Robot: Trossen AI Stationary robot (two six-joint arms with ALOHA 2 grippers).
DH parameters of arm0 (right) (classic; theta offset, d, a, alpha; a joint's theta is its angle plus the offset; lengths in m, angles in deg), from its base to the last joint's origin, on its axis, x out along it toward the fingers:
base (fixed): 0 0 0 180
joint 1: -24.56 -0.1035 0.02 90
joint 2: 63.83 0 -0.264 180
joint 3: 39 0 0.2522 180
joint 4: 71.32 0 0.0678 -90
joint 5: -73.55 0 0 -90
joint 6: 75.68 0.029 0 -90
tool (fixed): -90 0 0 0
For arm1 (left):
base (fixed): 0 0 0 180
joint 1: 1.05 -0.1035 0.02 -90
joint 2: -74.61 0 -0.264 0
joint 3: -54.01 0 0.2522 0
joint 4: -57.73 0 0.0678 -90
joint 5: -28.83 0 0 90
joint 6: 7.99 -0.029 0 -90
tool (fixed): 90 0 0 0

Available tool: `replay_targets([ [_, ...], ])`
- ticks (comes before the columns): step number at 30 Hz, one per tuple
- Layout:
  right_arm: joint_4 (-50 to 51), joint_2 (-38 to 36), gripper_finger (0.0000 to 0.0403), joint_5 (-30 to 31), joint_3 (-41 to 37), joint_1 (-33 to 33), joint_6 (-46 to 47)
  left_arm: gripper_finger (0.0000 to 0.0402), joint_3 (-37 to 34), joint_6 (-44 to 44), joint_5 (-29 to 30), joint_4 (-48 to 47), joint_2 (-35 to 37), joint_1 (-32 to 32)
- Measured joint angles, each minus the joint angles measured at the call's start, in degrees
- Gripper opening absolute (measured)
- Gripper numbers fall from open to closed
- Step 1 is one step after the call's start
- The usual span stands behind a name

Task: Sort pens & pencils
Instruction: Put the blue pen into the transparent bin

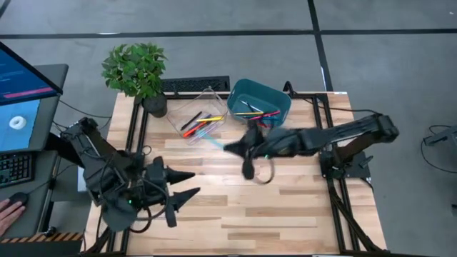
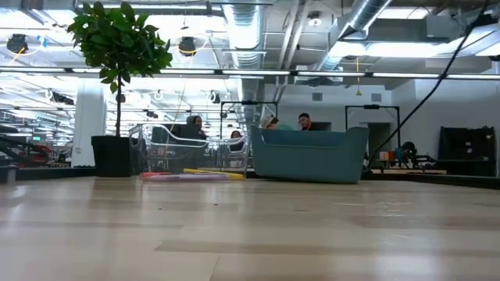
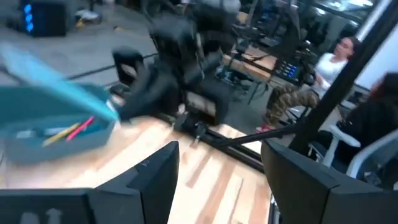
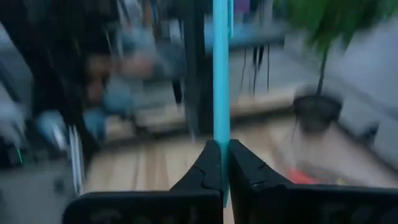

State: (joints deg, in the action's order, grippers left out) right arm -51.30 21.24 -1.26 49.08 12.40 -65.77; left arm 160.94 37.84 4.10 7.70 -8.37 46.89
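My right gripper [image 1: 230, 148] reaches from the table's right toward the middle and is shut on a teal pen [image 1: 213, 143], just on the near side of a clear tray [image 1: 198, 114]. The tray holds red, orange and yellow sticks [image 1: 200, 123]. A teal bin [image 1: 258, 102] at the far edge holds more pens [image 1: 255, 112]. My left gripper [image 1: 187, 184] hovers open over the near left of the table, touching nothing. Neither gripper shows in the low view. My right gripper pinches the teal pen [image 4: 221, 134] between its two fingers [image 4: 208, 163]. The pen lies along the fingers and sticks out straight ahead past their tips. Its free end [image 1: 206, 138] points toward the clear tray. How far back the pen reaches is hidden by the fingers.
A potted plant [image 1: 139, 71] stands at the far left corner beside the clear tray. A keyboard [image 1: 194, 86] lies beyond the far edge. Bare wood [image 1: 285, 207] spreads over the near half. A monitor and a person's hand [image 1: 6, 212] are left of the table; people sit in the room behind.
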Motion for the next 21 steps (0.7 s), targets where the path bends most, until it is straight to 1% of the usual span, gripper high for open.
replay_targets([
  [3,-5.34,-4.38,0.0016,0.48,0.07,0.06,-2.36,0.0219,0.0,-13.02,-4.75,9.68,-0.02,-3.59],
  [6,-9.45,-7.53,0.0017,0.49,0.07,-0.42,-4.94,0.0219,0.0,-28.58,-12.16,22.64,-0.02,-8.64],
  [8,-11.08,-8.91,0.0017,0.36,0.07,-0.59,-6.82,0.0219,0.0,-37.62,-17.72,29.5,-0.02,-12.39],
  [11,-12.18,-10.23,0.0017,0.31,0.07,-0.8,-9.43,0.0219,0.02,-46.9,-23.26,35.57,0.01,-18.18],
  [13,-12.77,-11.04,0.0018,0.33,0.07,-0.98,-10.55,0.0219,0.02,-48.98,-26.33,36.31,0.25,-21.98],
  [16,-12.74,-12.2,0.002,0.29,0.07,-1.07,-12.48,0.0219,0.02,-47.8,-30.83,35.41,0.31,-28.16],
  [21,-12.67,-13.13,0.0018,-0.08,0.07,-1.24,-15.88,0.0219,0.02,-40.98,-44.39,34.66,0.28,-37.65],
])
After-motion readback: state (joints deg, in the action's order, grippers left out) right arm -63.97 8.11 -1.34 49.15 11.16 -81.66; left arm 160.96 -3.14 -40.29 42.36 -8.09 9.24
